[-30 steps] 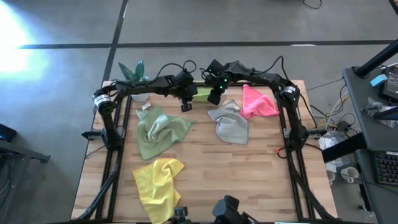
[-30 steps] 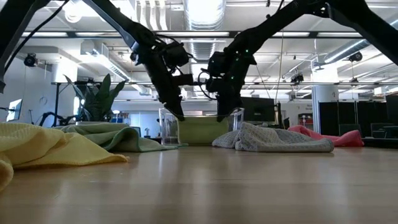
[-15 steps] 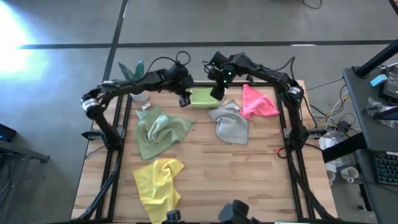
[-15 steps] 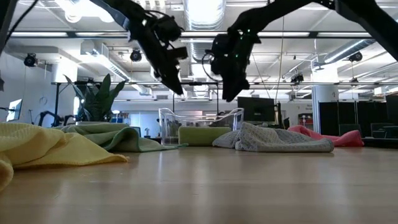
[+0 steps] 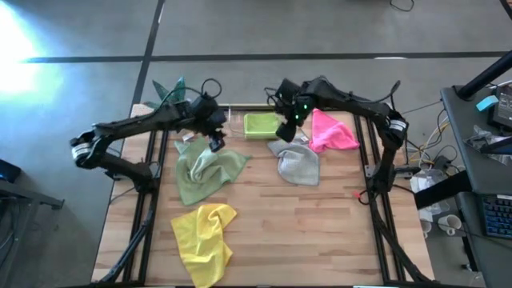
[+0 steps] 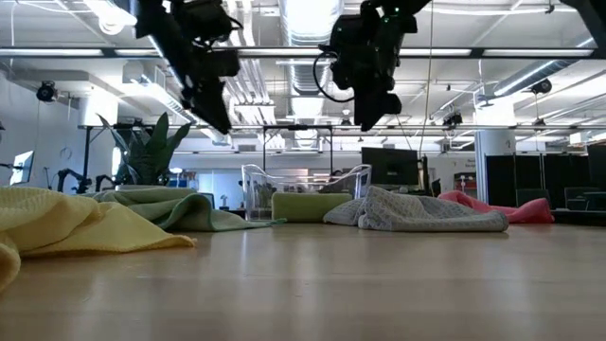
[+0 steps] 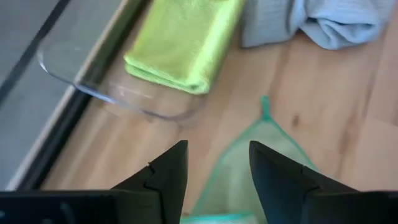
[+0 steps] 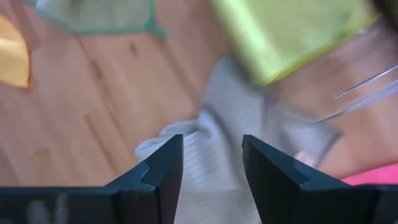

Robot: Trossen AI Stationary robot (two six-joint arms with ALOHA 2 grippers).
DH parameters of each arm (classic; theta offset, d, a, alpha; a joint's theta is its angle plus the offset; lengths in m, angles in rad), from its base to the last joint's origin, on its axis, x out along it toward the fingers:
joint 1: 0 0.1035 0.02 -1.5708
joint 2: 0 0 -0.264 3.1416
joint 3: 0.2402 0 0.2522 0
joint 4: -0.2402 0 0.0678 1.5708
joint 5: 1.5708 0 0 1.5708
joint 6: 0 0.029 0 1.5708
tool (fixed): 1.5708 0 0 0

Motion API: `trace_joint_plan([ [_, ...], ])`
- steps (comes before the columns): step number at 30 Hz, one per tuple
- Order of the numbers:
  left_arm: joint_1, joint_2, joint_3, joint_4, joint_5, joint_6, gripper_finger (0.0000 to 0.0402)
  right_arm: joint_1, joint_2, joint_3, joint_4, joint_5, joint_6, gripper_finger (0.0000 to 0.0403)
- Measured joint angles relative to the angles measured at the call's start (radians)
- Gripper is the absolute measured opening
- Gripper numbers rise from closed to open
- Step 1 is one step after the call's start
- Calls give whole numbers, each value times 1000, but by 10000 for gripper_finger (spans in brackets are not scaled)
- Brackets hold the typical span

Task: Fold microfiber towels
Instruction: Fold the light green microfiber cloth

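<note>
Two claws are held open and empty above the desk (image 5: 320,216): the left claw (image 5: 214,142) over the sage towel (image 5: 204,170), the right claw (image 5: 286,132) over the grey towel (image 5: 298,162); a folded lime towel (image 5: 261,124) is seen in the tray (image 6: 254,180) between them.

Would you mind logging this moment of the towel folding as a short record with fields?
folded: lime green towel, lying in the clear plastic tray
unfolded: sage green towel, yellow towel, grey towel, pink towel, all crumpled on the wooden table
left end effector: open, empty, raised above the sage green towel's far edge
right end effector: open, empty, raised above the grey towel, beside the tray
progress: one of five folded
</note>
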Motion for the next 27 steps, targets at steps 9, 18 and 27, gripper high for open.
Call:
trace_joint_plan([
  [9, -150, -176, -210, 55, 6, -150, 155, 207, -38, -148, 125, 9, 168, 145],
  [18, -270, -231, -327, 63, 5, -244, 154, 386, -33, -231, 373, 72, 308, 145],
  [27, -447, -235, -400, 45, 5, -323, 154, 506, -33, -274, 474, 184, 326, 142],
])
